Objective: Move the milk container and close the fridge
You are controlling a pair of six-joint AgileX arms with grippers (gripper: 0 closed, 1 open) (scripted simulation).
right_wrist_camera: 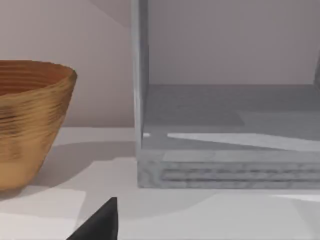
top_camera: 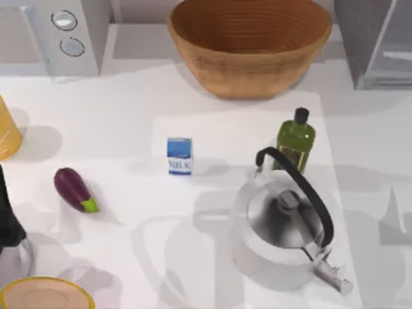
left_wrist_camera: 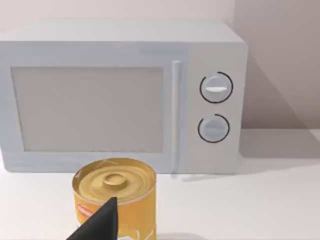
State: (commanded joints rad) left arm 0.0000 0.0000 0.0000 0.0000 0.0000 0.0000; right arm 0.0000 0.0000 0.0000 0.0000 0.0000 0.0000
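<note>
carton of milk, small boxy blue-white, upright btwn glossy eggplant & steel kettle; hands' state unclear.

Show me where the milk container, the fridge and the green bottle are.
milk container (top_camera: 179, 156): top view, on its blue front face.
fridge (right_wrist_camera: 225, 165): right wrist view, on its grey lower front edge.
green bottle (top_camera: 296, 143): top view, on its body.

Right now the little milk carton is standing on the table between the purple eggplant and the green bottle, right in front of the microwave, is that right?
Not quite. The milk carton does stand between the eggplant and the green bottle, but in front of the wicker basket, not the microwave, which sits in the table's far left corner. The top view shows this.
</note>
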